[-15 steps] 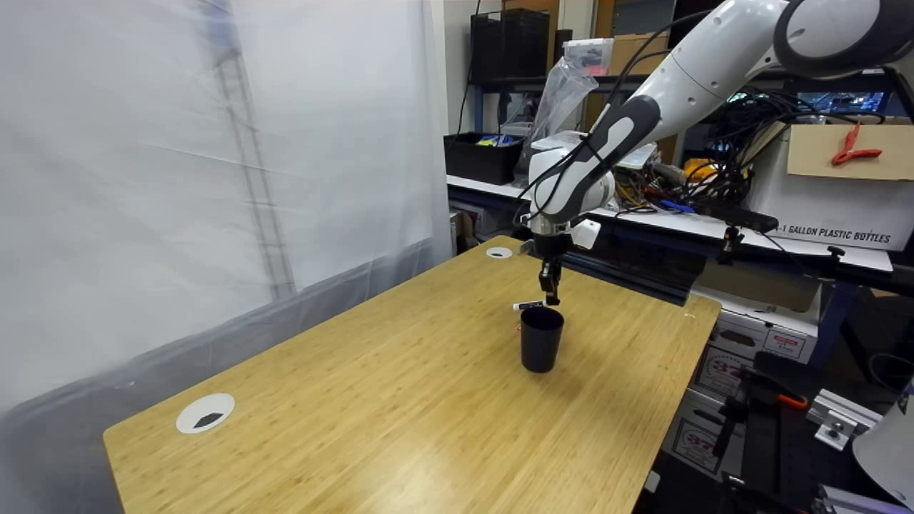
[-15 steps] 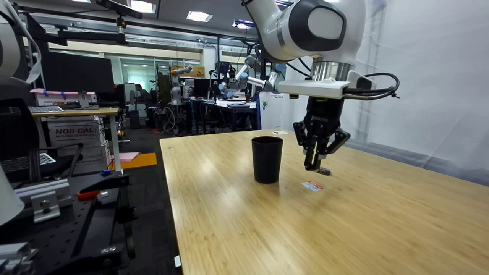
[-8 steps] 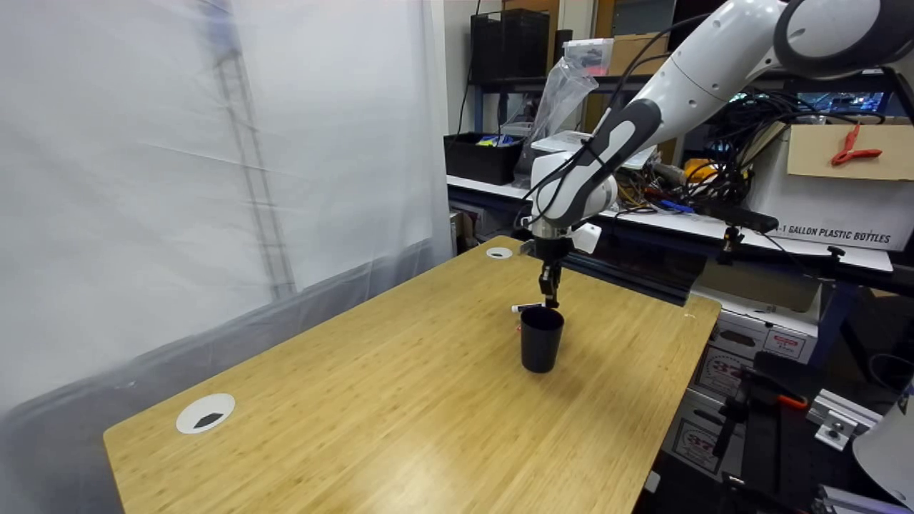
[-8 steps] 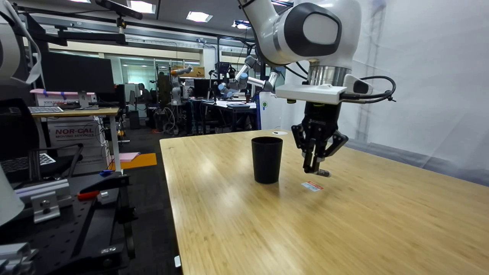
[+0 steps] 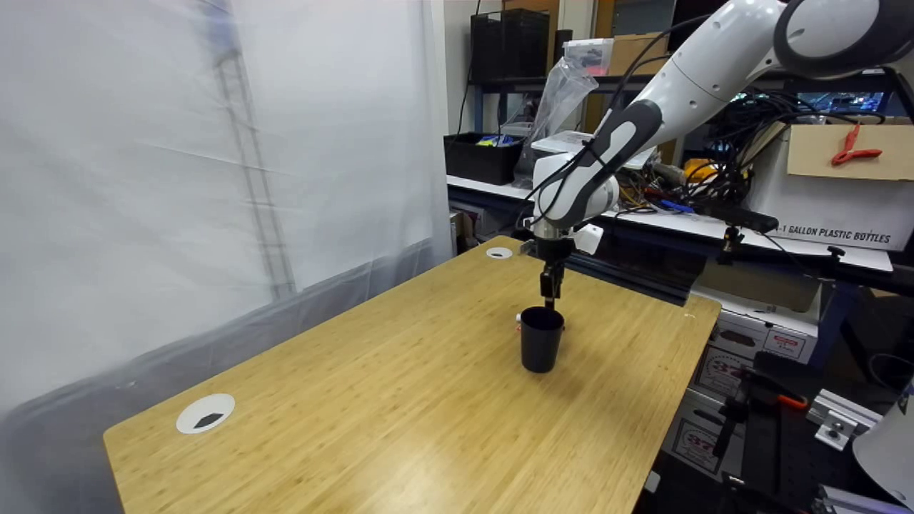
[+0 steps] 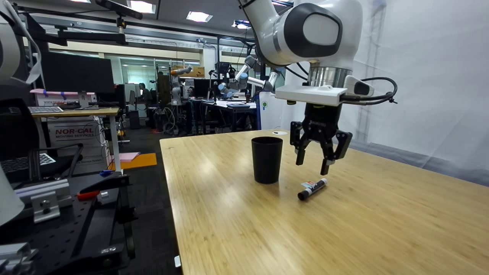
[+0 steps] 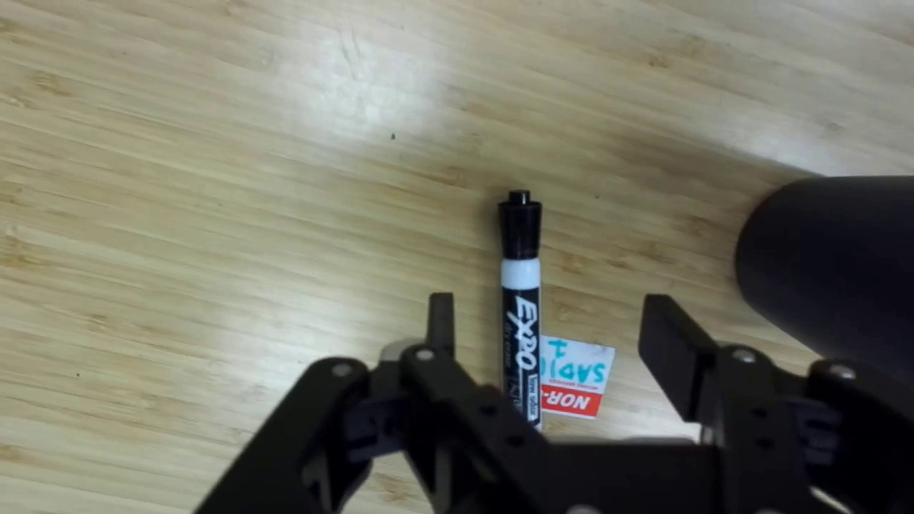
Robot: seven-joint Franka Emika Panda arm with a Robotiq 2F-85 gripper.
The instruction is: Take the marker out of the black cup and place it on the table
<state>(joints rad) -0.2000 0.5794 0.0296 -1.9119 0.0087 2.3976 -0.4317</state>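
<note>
A thin black and white marker [image 7: 521, 314] with a black cap lies on its side on the big, light-brown wooden desk [image 6: 237, 225]. White letters on it spell EXPO. It is outside the tall, round, plain black cup [image 6: 267, 160], which stands upright near it but apart. A small, flat, white and red paper label [image 7: 575, 373] is on the desk too, and the marker covers one edge of it.

The two black robot fingers [image 6: 300, 157] are wide apart. They hang over the desk, with their tips above the marker. In the wrist view the marker shows in the gap between them, with its cap end toward the top. The cup is at the right edge there.

In an exterior view, the cup hides most of the marker, and just a white bit peeks out at its side. The big white and gray robot arm [image 5: 692, 84] slants down from the top right. A flat, round, white disc [image 5: 202, 407] is set in the desk, well apart from the cup.
</note>
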